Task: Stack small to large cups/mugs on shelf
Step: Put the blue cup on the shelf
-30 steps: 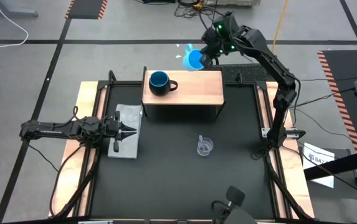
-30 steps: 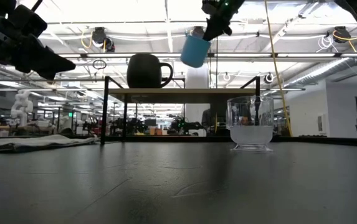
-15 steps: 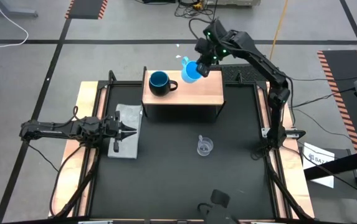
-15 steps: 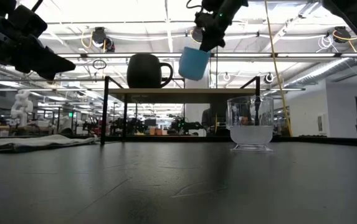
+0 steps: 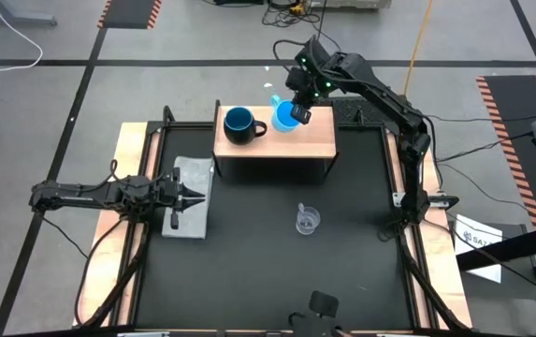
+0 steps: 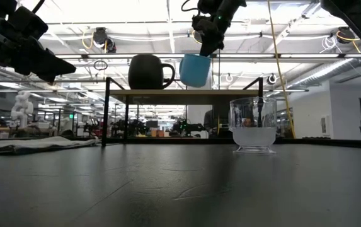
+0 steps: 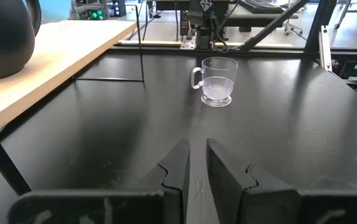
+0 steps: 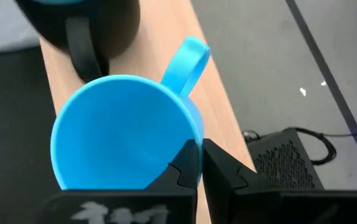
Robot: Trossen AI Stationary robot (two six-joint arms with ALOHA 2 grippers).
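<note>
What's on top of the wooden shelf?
The dark navy mug stands on the shelf. Beside it, the light-blue cup hangs just above the board, pinched at its rim by the right gripper. The shelf has nothing lying under it.

Overhead and table-level views (both sharing the shelf [image 5: 274,133])

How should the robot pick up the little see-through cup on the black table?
Probably from above, pinching the rim. The clear cup stands upright with its mouth open and its handle sticking out sideways, and nothing stands near it. The right tool is busy holding the light-blue cup.
</note>
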